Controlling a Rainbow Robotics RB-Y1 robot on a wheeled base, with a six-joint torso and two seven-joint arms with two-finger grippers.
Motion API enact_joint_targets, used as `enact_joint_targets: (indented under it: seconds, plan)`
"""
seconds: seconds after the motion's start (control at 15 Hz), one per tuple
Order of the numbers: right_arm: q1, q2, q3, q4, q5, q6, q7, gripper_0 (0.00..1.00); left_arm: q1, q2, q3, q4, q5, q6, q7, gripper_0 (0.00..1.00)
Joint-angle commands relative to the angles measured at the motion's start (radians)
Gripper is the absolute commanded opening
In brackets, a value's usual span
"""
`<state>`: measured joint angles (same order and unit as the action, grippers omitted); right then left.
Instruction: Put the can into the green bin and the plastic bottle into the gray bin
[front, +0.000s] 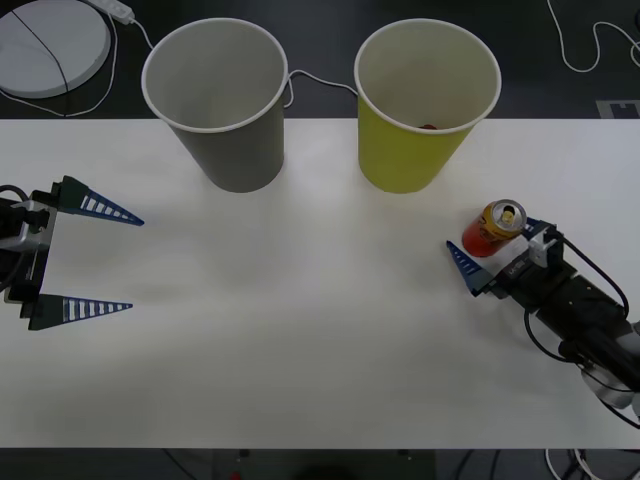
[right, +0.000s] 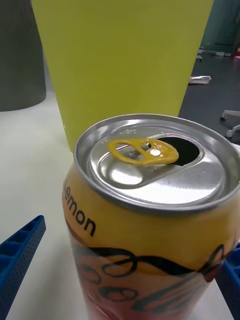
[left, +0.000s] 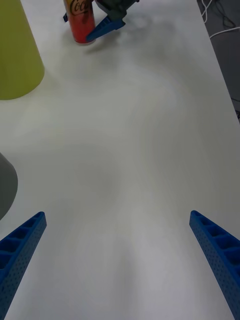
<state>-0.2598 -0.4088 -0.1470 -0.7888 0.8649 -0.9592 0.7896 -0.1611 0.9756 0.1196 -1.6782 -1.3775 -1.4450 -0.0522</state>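
Note:
The can (front: 497, 228) stands upright on the white table at the right, in front of the green bin (front: 405, 160); its open silver top (right: 155, 160) has a yellow tab. My right gripper (front: 487, 245) is open and straddles the can, with a gap showing between one blue finger (right: 20, 260) and the can's side. The gray bin (front: 235, 155) stands to the left of the green one. At the table's left edge my left gripper (front: 135, 262) hangs open and empty. The plastic bottle is out of view.
Both bins stand along the table's far edge. A small dark red thing (front: 428, 126) lies inside the green bin. Behind the table are a white round device (front: 45, 45) and cables (front: 320, 82). The table's middle (left: 125, 150) is bare between the arms.

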Motion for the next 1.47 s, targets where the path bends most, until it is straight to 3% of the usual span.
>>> enact_joint_targets:
  seconds: [0.07,0.27,0.33,0.4,0.47,0.8,1.2,1.47]
  plan:
    - [-0.007,0.002,0.006,0.0,0.0,0.007,0.003,1.0,0.0,0.0,0.0,0.0,0.0,0.0,0.0,1.0]
    - [-0.01,0.002,0.011,-0.001,0.0,0.008,0.003,1.0,0.0,0.0,0.0,0.0,0.0,0.0,0.0,1.0]
    - [-0.01,0.002,0.012,0.0,0.0,0.007,0.005,0.69,0.0,0.0,0.0,0.0,0.0,0.0,0.0,1.0]
    - [-0.012,0.002,0.012,0.0,0.0,0.008,0.003,0.21,0.0,0.0,0.0,0.0,0.0,0.0,0.0,1.0]
    - [-0.013,0.002,0.012,0.0,0.0,0.008,-0.001,0.01,0.0,0.0,0.0,0.0,0.0,0.0,0.0,1.0]
    - [-0.019,-0.01,0.015,-0.003,0.0,0.004,-0.01,0.0,0.0,0.0,0.0,0.0,0.0,0.0,0.0,1.0]
    - [-0.018,-0.082,0.057,-0.026,0.002,-0.055,-0.044,0.0,0.0,0.0,0.0,0.0,0.0,0.0,0.0,1.0]
    - [0.007,-0.159,0.118,-0.122,0.034,-0.058,-0.161,0.0,0.0,0.0,0.0,0.0,0.0,0.0,0.0,1.0]
